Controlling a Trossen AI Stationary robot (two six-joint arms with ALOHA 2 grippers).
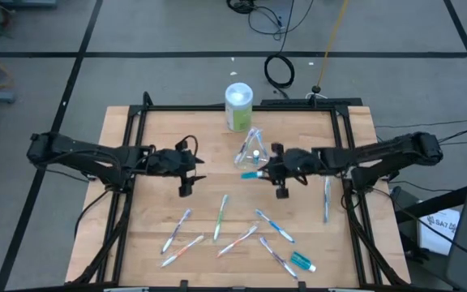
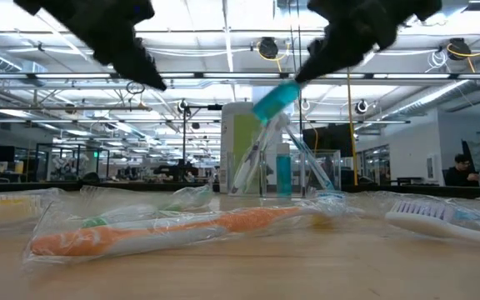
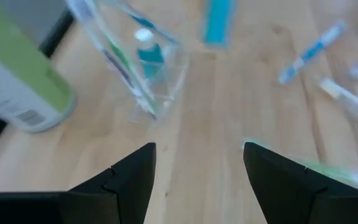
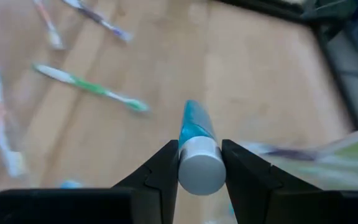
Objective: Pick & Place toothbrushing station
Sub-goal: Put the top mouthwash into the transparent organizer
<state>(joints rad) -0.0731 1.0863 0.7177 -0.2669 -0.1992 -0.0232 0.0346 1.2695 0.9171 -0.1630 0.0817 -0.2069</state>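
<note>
My right gripper (image 1: 267, 171) is shut on a teal tube (image 1: 254, 173) with a white cap, above the table's middle, next to a clear plastic holder (image 1: 252, 148). The holder stands upright with toothbrushes and a teal tube inside. My left gripper (image 1: 186, 168) is open and empty, held above the table left of the holder; its fingers (image 3: 129, 180) show apart. Several toothbrushes (image 1: 220, 215) lie flat on the near half of the table. Another teal tube (image 1: 301, 261) lies near the front right. My right gripper pinches the tube at its white cap end (image 4: 201, 169) between its two fingers. The teal body (image 4: 194, 123) sticks out past the fingertips, toward the table's left. The tube (image 2: 275, 100) is lifted clear of the table and tilts, its teal end lower.
A green-and-white canister (image 1: 238, 105) stands at the table's far edge, behind the holder. One toothbrush (image 1: 326, 199) lies by the right frame rail. A wrapped orange toothbrush (image 2: 173, 229) lies close to the low camera. Black frame rails (image 1: 128, 162) run along the table's sides.
</note>
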